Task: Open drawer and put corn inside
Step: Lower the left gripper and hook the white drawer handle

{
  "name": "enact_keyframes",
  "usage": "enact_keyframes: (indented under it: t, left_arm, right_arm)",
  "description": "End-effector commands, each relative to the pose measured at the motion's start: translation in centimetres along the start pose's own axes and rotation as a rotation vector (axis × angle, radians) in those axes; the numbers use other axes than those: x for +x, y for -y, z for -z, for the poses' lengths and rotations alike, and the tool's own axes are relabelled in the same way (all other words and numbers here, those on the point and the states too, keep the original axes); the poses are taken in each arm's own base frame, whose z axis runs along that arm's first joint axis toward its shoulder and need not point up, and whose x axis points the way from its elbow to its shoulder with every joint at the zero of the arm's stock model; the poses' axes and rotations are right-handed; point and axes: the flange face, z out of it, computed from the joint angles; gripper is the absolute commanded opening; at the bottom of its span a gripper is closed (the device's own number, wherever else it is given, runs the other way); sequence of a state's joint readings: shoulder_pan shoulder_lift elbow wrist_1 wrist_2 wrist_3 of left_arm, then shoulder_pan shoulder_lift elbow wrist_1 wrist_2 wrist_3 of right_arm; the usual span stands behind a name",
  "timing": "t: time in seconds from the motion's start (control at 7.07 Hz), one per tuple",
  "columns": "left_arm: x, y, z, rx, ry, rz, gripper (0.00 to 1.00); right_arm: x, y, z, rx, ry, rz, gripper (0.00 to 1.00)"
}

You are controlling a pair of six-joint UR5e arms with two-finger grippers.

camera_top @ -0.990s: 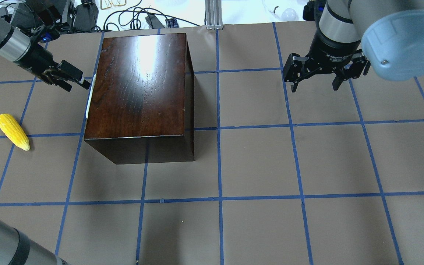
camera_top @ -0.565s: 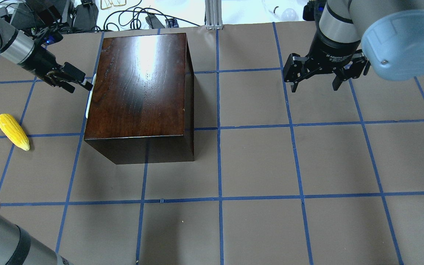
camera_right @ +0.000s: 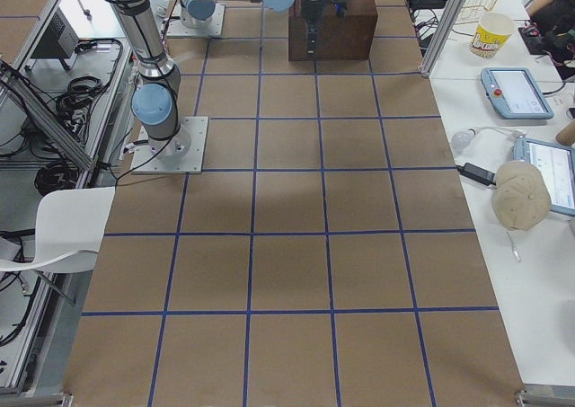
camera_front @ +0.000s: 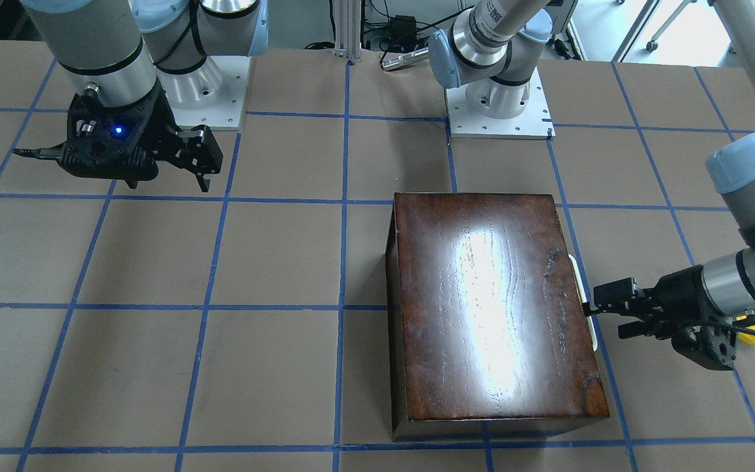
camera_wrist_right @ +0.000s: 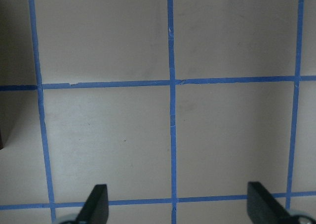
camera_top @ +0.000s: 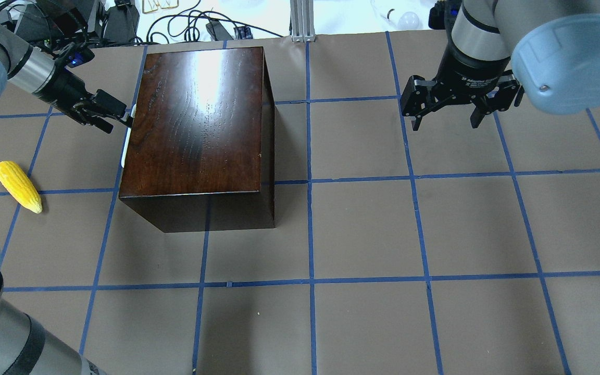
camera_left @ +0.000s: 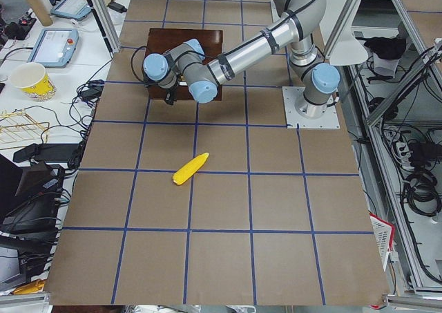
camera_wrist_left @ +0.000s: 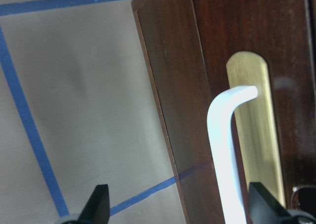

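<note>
The dark reddish-brown box (camera_top: 201,130) stands on the table with its drawer shut. The drawer's white curved handle (camera_top: 128,136) shows on the box's left face. My left gripper (camera_top: 123,120) is open at the far end of the handle. In the left wrist view the handle (camera_wrist_left: 222,150) runs between the two fingertips, nearer the right one, and neither finger touches it. The yellow corn (camera_top: 17,186) lies on the table left of the box, apart from both grippers. My right gripper (camera_top: 446,121) is open and empty above bare table, far right of the box.
Blue tape lines grid the brown table. Cables and gear (camera_top: 123,21) lie beyond the far edge, close behind the left arm. The arm bases (camera_front: 499,98) stand at the robot's side. A side table holds tablets and a paper cup (camera_right: 490,34).
My left gripper has barely moved; it was already at the handle. The right arm, the corn and the box have not moved.
</note>
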State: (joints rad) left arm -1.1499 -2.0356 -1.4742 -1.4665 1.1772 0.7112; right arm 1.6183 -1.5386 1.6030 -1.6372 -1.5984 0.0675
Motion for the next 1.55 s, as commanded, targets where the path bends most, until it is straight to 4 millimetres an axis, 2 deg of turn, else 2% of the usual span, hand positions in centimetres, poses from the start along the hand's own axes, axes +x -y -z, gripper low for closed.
enact_keyframes:
  t: [0.0,0.57,0.71,1.41]
  left_arm:
    - [-0.3,0.1,-0.5,-0.002,-0.013,0.004,1.0]
    - [-0.9,0.2,-1.2,-0.013,-0.019,0.014,1.0]
    - [-0.9,0.1,-0.6,-0.01,-0.005,0.013,1.0]
    - [-1.6,-0.1,-0.1,-0.029,0.03,-0.035,1.0]
  right_arm:
    - [0.0,0.0,0.0,0.001,0.0,0.0,1.0]
    - [0.0,0.0,0.0,0.0,0.0,0.0,1.0]
    - [0.0,0.0,0.0,0.0,0.0,0.0,1.0]
    - [0.0,0.0,0.0,0.0,0.0,0.0,1.0]
